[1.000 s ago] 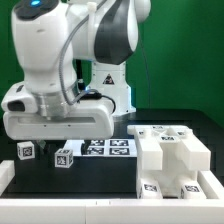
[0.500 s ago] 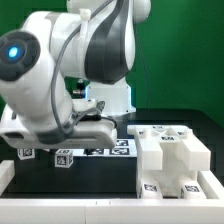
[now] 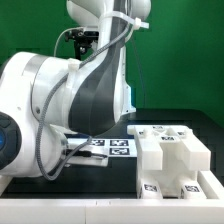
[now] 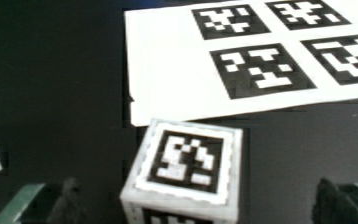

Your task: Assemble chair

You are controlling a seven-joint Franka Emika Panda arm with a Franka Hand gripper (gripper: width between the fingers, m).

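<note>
claw (image 4: 197, 203) splayed over 1 chair block (image 4: 190, 162), near 1 marker board (image 4: 172, 60).

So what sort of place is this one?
Probably a robotics lab bench: a green backdrop, a black table with the marker board, and tagged white chair parts beside the arm.

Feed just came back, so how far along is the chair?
Done: most of the chair joined; white chair parts sit grouped at the exterior view's right. In hand: open fingers bracket a tagged white block, apparently not touching it. Left: grasping it and fitting the last two small blocks to the chair.
</note>
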